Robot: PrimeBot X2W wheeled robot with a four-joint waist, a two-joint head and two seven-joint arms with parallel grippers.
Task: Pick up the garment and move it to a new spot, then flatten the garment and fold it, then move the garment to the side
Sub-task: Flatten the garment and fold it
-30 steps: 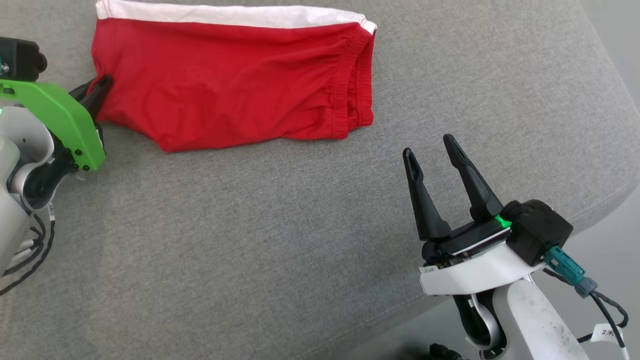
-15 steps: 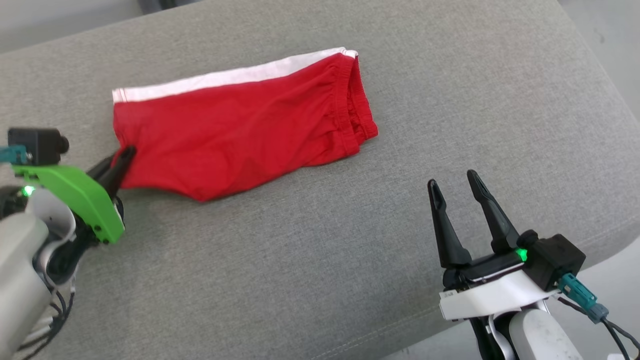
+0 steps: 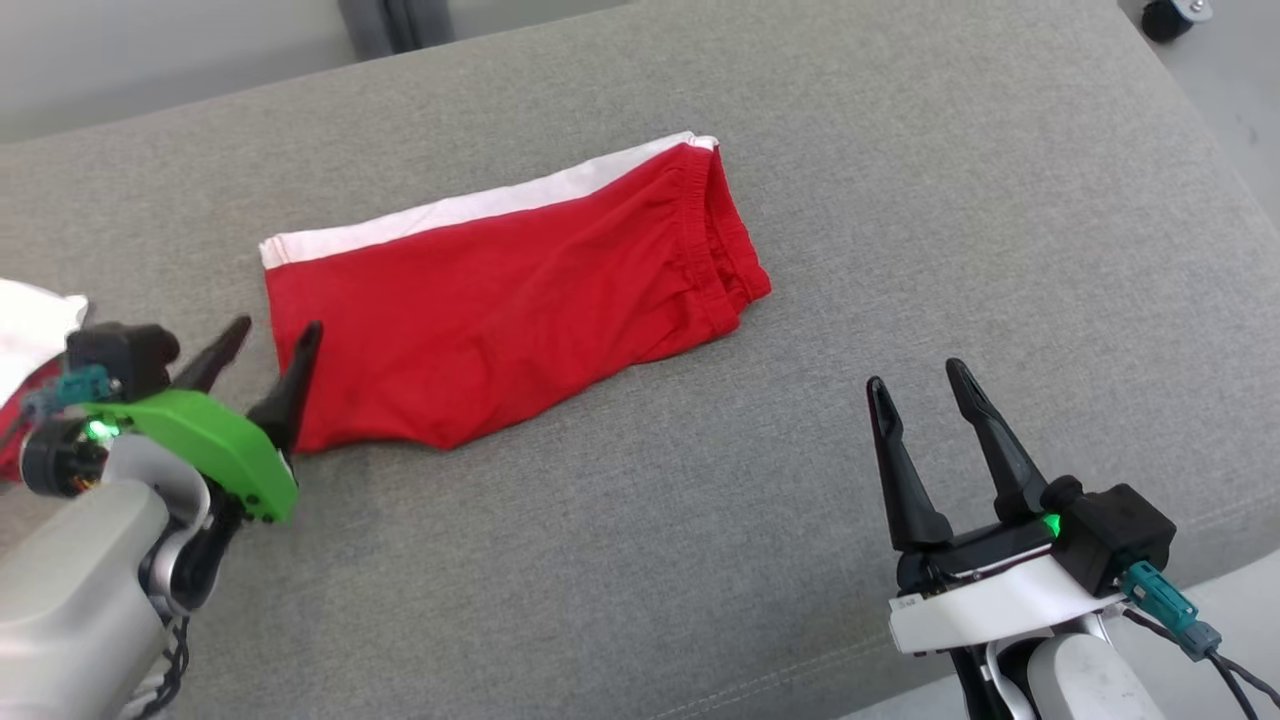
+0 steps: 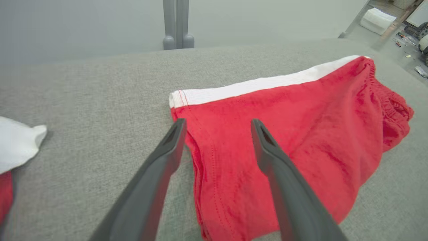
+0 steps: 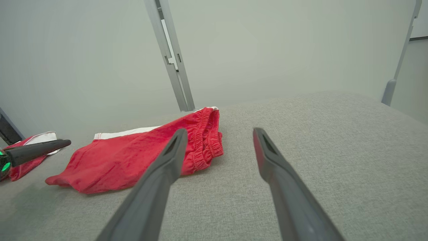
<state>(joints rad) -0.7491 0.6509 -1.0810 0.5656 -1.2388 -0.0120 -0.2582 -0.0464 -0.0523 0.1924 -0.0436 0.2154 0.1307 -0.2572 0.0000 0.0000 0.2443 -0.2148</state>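
While the left gripper (image 3: 275, 328) stands wide open astride the hem, the folded red cotton shorts with a white side stripe (image 3: 500, 300) lie loose, stretching toward its one o'clock on the grey woven cushion (image 3: 700, 550).
Wrist view: one dark finger (image 4: 160, 174) sits off the cloth, the other hangs over red fabric; touching or not, I can't tell. Danger, I'd say: pull back low and that finger snags the hem, dragging the fold open. Right gripper (image 3: 916, 376), jaws apart and empty, waits at four o'clock, well clear. Hidden: the fold's under-layers, and the seven o'clock corner behind the left finger in the head view. At nine o'clock a crumpled white-and-red cloth (image 3: 30, 320) is cut off by the frame edge.
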